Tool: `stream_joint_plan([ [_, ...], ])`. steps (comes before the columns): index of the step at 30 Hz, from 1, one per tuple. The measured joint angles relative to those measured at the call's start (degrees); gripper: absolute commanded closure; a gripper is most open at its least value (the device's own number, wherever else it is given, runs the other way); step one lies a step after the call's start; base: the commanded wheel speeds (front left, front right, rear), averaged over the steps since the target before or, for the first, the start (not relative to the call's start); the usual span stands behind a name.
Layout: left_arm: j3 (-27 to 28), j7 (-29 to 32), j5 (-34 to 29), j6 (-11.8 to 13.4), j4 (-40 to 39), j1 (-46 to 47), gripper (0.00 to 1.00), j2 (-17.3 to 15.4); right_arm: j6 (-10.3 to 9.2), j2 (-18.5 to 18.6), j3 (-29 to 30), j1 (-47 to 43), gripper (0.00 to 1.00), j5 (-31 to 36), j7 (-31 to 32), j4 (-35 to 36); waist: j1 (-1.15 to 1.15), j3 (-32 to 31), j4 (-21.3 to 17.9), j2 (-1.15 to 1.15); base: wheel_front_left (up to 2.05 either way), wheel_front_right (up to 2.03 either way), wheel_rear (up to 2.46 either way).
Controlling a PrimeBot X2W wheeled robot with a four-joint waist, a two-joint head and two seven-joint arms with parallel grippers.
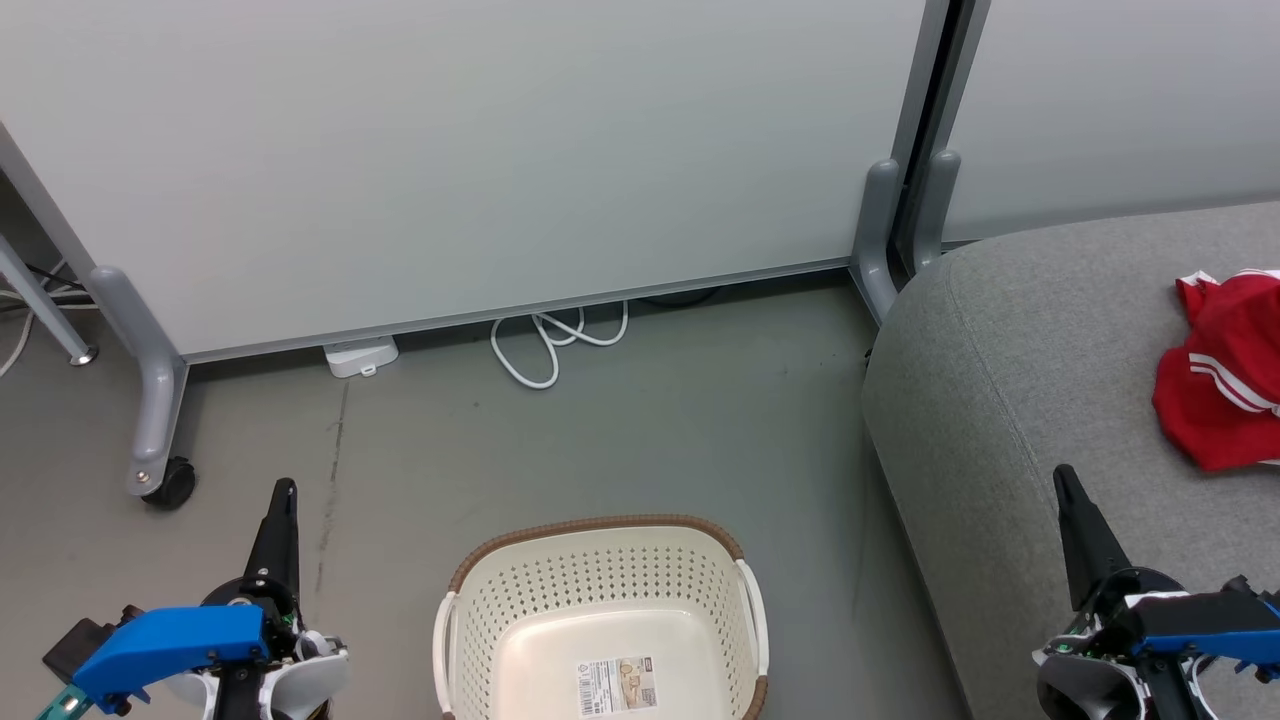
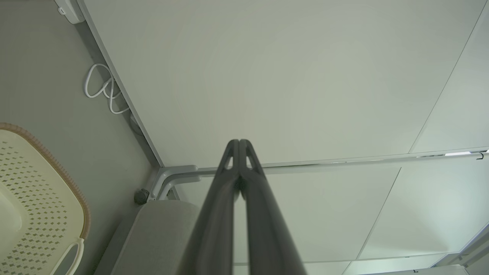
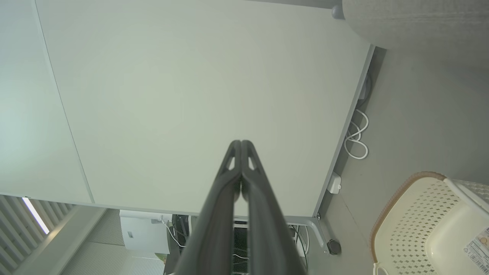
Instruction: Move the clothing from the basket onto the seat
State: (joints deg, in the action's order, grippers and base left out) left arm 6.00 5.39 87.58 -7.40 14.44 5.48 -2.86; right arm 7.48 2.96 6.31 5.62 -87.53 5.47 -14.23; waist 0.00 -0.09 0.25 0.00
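One crumpled heap of red soft-fabric clothing (image 1: 1225, 385), edged with white trim and thin white stripes, is lying on the large grey fabric-upholstered seat (image 1: 1020, 380), toward the right edge of the head view. The seat is showing a coarse weave, rounded edges and a stitched seam running along its top. Just beside it, on the floor, the cream-white plastic laundry basket (image 1: 560, 590) is standing upright, well apart from the clothing. Its perforated sides are rising to a brown woven-look rim, and its smooth base is showing bare around a printed label sticker (image 1: 615, 685).

Left of the basket, the left gripper (image 1: 287, 490) is hovering over the floor, its two long dark fingers pressed together tip to tip with nothing between them. The right gripper (image 1: 1062, 478) is hanging over the seat's front part, closed the same way and holding nothing. Each one is reaching forward from a blue wrist housing (image 1: 170, 640).

Matte grey flooring (image 1: 650, 430) is carrying a faint dark streak. Pale smooth partition panels (image 1: 500, 150) are standing behind on grey metal legs, one ending in a black caster (image 1: 172, 486). A white cable (image 1: 550, 350) is looping beneath the panel's lower edge, near a small white box (image 1: 360, 356).
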Motion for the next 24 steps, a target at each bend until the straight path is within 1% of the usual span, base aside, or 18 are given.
stream_joint_plan([
  [12, 0.5, 1.1, 4.6, 0.0, -0.3, 0.3, 1.0, 0.0, 0.0, 0.0, 0.2, 0.2, 1.0, -4.6, 1.1, 0.1, 0.0, 0.3, -0.2, 0.0, 0.0, 0.0, 0.0],
  [24, 0.5, 1.1, 4.8, 0.0, -0.3, 0.5, 1.0, 0.0, 0.0, 0.0, 0.2, 0.2, 1.0, -4.8, 1.1, 0.1, 0.0, 0.3, -0.2, 0.0, 0.0, 0.0, 0.0],
])
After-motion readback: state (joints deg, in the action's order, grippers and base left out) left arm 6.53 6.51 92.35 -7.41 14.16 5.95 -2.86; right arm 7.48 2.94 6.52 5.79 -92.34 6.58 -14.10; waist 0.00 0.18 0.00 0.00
